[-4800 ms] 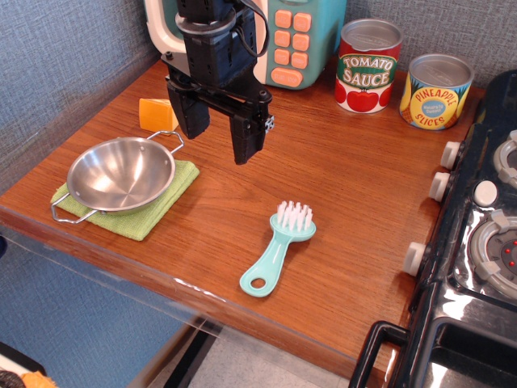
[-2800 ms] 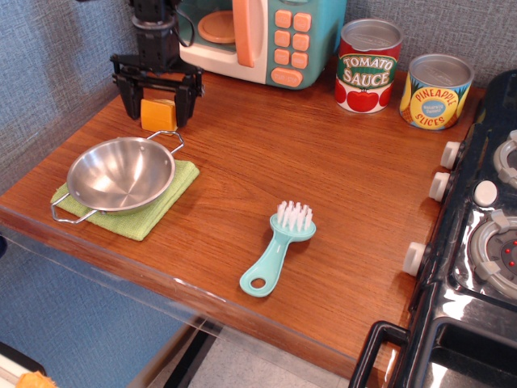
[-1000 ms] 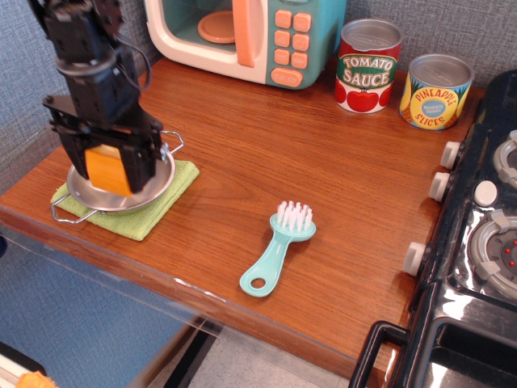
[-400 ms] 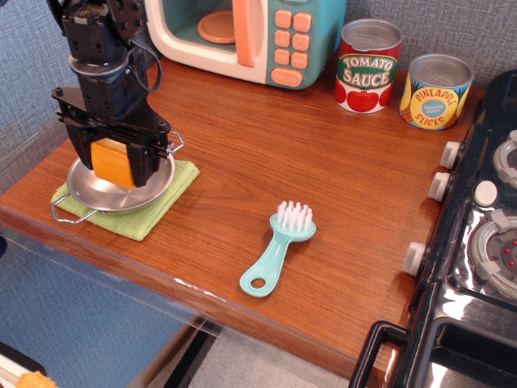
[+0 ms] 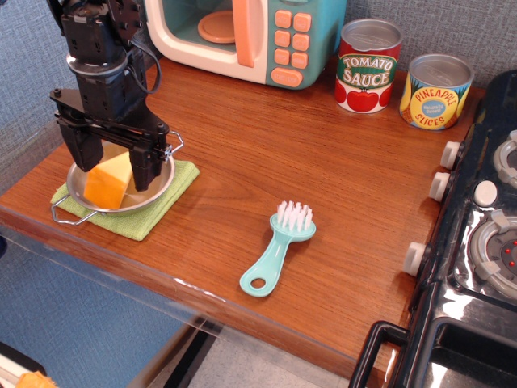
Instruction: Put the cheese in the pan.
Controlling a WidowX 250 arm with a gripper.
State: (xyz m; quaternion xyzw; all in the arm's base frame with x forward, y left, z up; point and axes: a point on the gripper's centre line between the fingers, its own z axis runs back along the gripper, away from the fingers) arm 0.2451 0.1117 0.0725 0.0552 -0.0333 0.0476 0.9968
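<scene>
Orange cheese (image 5: 109,183) is seen lying in the pan (image 5: 157,187), tilted, with one flat face turned up toward the camera. Only one view is given. The black claw (image 5: 111,166) is spread wide just above the pan, one finger on each side of the cheese, and no grip on the cheese can be made out; whether the left finger touches it cannot be told. The steel pan is set on a green cloth (image 5: 161,212) at the front left of the wooden counter (image 5: 323,162), with one wire handle (image 5: 65,213) sticking out toward the front edge and the other handle (image 5: 170,142) partly hidden behind the claw. A teal brush (image 5: 279,249) with white bristles is laid near the middle of the counter, well apart from the pan, handle pointed to the front edge. A toy microwave (image 5: 246,36) is placed at the back, and a tomato sauce can (image 5: 368,66) stands just beside a pineapple slices can (image 5: 436,92) to its right. A black toy stove (image 5: 477,242) with pale knobs is seen at the right edge.
</scene>
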